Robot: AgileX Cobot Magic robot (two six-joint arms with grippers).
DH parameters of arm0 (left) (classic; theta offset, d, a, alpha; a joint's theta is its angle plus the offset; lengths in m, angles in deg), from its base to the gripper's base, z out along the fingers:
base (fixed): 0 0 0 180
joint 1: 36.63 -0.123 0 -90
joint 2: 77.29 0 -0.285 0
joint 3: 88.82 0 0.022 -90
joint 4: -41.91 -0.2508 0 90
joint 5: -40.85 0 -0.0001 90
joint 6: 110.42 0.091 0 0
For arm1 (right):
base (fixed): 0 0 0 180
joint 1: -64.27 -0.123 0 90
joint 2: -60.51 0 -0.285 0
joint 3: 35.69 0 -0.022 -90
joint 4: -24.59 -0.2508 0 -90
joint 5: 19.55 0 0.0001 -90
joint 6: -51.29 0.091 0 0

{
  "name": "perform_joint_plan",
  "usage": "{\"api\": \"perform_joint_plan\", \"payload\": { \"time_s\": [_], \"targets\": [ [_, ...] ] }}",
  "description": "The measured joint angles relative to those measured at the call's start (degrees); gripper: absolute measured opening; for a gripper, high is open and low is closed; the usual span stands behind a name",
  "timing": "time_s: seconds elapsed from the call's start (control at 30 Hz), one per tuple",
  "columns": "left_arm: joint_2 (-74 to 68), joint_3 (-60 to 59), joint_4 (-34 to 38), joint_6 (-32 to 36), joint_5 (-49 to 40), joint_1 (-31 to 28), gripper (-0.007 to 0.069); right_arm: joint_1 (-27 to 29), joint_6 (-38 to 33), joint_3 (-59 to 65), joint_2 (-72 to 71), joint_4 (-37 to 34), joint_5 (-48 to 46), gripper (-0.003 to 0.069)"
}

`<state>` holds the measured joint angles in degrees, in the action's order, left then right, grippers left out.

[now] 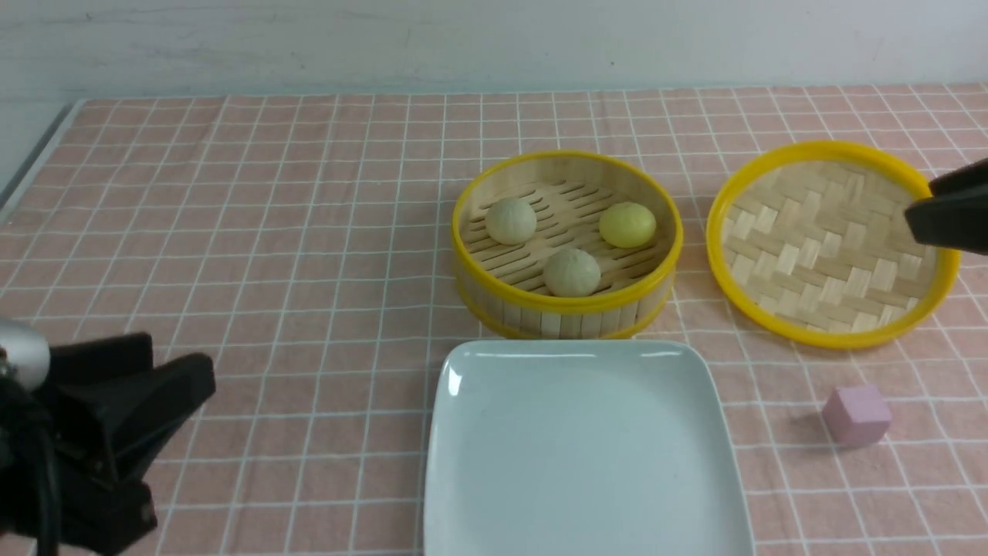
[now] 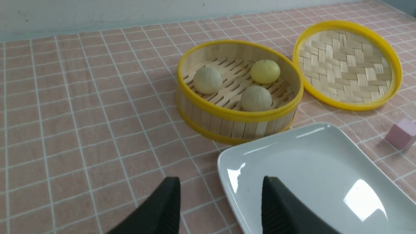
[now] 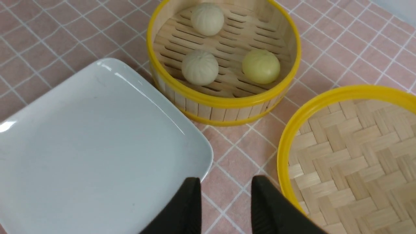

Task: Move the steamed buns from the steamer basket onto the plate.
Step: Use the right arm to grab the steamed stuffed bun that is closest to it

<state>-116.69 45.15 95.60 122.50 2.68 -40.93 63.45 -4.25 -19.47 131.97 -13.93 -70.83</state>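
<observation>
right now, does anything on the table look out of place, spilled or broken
Nothing is spilled or damaged. The only stray is a small pink cube on the checked cloth right of the white plate; it matches nothing else. The three steamed buns sit upright in the steamer basket.

Steamed buns (image 3: 199, 67) — inside steamer basket (image 3: 224, 112).

All I get on my feeds is the tabletop (image 1: 309, 232), covered edge to edge in a pink cloth (image 1: 231, 154) with a white grid. Right behind the tabletop's far edge is a plain whitish wall (image 1: 463, 38), a bit scuffed. A dark grey strip (image 1: 35, 158) runs along the tabletop's left edge. The light's soft and even.
</observation>
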Motion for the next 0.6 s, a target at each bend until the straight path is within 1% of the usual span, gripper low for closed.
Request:
{"api": "perform_joint_plan", "payload": {
  "time_s": [0.03, 0.07, 0.1, 0.27, 0.3, 0.47, 0.6],
  "targets": [
    [-0.40, 0.28, 0.00, 0.00, -0.06, 0.00, 0.0385, 0.00, -0.17, -0.06, 0.23, -0.30, 0.06, 0.0242],
    [-2.43, 3.10, 0.12, 0.07, -0.34, 0.00, 0.0407, 0.00, -2.20, -0.61, 2.47, -1.73, 0.66, 0.0242],
    [-3.29, 4.16, 0.12, 0.07, -0.34, 0.00, 0.0414, 0.00, -3.06, -0.75, 2.99, -2.26, 0.81, 0.0242],
    [-7.54, 8.54, 0.12, 0.07, -1.21, 0.00, 0.0425, 0.00, -6.90, -1.27, 5.63, -5.27, 0.98, 0.0242],
    [-9.74, 9.84, 0.16, 0.07, -2.32, 0.00, 0.0426, 0.00, -8.44, -1.27, 6.22, -6.79, 1.04, 0.0242],
    [-17.25, 11.39, 0.07, 0.07, -6.98, 0.00, 0.0428, 0.00, -13.14, -1.27, 8.17, -11.95, 0.98, 0.0242],
    [-24.53, 11.39, -2.25, 0.07, -8.41, 0.00, 0.0428, 0.00, -14.31, -1.31, 9.46, -13.29, 0.63, 0.0242]
  ]
}}
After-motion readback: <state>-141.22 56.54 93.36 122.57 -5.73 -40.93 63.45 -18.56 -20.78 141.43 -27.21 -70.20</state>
